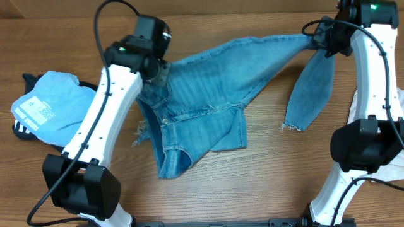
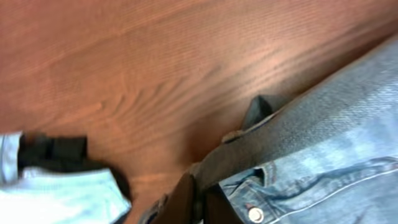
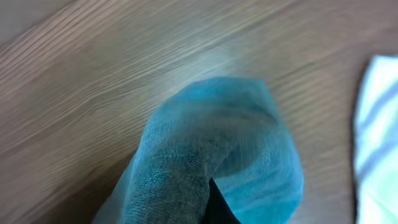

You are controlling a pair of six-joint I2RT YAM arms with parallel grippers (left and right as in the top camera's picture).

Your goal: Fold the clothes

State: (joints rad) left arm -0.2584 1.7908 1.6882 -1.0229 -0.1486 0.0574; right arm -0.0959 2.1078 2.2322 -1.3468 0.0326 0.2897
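Left of the jeans point(image 1: 202, 107) spread across the table point(image 1: 252, 183) lies a sky-blue shirt point(image 1: 47, 107), while we clamp our left gripper point(image 2: 199, 196) onto their waistband and our right gripper point(image 1: 319, 41) pinches one raised leg, a cream-white garment point(image 3: 376, 143) farther right.

Matt, woven denim jeans point(image 1: 208, 107); smooth wood-grain table point(image 1: 265, 189)

A brown wood-grain table point(image 1: 252, 183) fills the view.

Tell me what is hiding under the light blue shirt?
A black garment peeks out from under the shirt along its edges. Most of it is covered by the shirt, so its full shape cannot be seen.
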